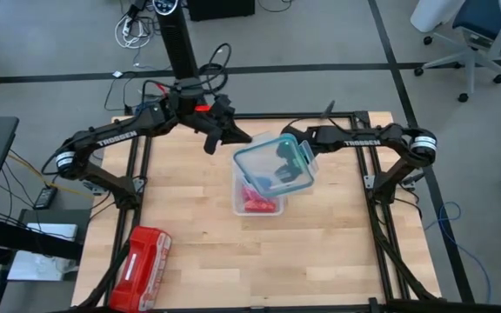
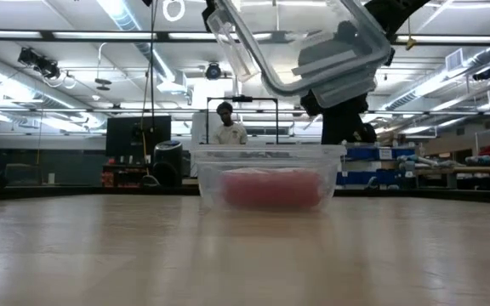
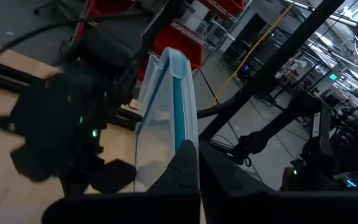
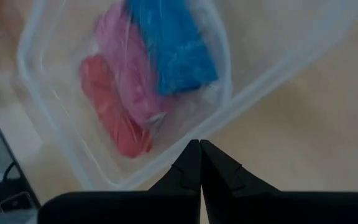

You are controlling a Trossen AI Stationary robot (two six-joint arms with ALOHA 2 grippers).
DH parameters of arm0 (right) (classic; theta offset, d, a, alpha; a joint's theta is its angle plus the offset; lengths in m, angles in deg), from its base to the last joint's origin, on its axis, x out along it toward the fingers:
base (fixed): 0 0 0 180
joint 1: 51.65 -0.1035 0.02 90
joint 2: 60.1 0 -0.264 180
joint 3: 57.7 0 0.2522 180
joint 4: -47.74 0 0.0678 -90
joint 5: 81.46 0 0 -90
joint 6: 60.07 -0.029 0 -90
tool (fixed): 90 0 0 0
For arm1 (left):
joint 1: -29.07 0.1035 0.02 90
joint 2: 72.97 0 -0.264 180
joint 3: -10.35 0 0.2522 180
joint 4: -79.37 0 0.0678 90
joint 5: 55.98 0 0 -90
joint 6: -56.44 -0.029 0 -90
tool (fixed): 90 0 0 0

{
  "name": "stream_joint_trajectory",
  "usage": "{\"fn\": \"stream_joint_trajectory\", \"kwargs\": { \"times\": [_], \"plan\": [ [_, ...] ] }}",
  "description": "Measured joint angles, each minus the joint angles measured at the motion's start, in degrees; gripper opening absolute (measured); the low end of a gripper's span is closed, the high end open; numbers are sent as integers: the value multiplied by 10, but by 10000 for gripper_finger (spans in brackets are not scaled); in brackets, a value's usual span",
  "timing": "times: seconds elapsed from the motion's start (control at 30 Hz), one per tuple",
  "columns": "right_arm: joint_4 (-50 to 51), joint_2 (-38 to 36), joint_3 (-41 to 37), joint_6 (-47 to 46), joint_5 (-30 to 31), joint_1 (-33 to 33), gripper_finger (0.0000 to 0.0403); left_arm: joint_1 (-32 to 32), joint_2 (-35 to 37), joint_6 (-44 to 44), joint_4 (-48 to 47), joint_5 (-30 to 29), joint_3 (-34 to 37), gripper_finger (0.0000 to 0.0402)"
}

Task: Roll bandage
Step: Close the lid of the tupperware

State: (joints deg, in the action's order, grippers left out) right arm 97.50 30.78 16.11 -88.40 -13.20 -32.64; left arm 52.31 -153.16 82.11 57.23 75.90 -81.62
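Observation:
A clear container (image 1: 243, 207) stands on the table's middle. The blue bandage (image 4: 176, 43) lies in it beside pink-red rolls (image 4: 120, 99); it also shows in the high view (image 1: 272, 181). The container's clear lid with a teal rim (image 1: 272, 161) hangs tilted above it, and also shows in the low view (image 2: 313, 51). My right gripper (image 1: 296, 146) is shut beneath the lid, beside the container. My left gripper (image 1: 243, 137) is shut at the lid's far left corner, where the left wrist view shows the lid edge-on (image 3: 166, 112). My right gripper points steeply down, coming from the table's right. The lid is lifted clear of the container and tilted. My left gripper's fingertips (image 3: 188, 158) stand at the lid's rim; I cannot tell whether they touch it.
A red plastic-wrapped pack (image 1: 142, 256) lies at the table's near left corner. Bare wood lies near and right of the container. A person (image 2: 225, 123) stands in the room beyond the table.

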Motion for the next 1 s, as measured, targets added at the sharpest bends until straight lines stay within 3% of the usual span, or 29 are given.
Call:
{"fn": "stream_joint_trajectory", "kwargs": {
  "times": [0.17, 0.27, 0.5, 0.67, 1.0],
  "plan": [
    [38, -30, 0, -6, 53, 29, 2, 0, 2, 4, -27, 11, 0, 0],
    [41, -57, 0, -4, 55, 56, 1, 0, 2, 10, -53, 13, 0, 0],
    [35, -123, 0, 13, 15, 90, 17, 0, 1, 43, -83, 34, 0, 0],
    [16, -171, 0, 15, -52, 102, 37, 1, 1, 76, -85, 61, 0, 0],
    [-29, -257, 0, 68, -49, 71, 93, 43, 1, 123, -83, 109, 0, 0]
  ]
}}
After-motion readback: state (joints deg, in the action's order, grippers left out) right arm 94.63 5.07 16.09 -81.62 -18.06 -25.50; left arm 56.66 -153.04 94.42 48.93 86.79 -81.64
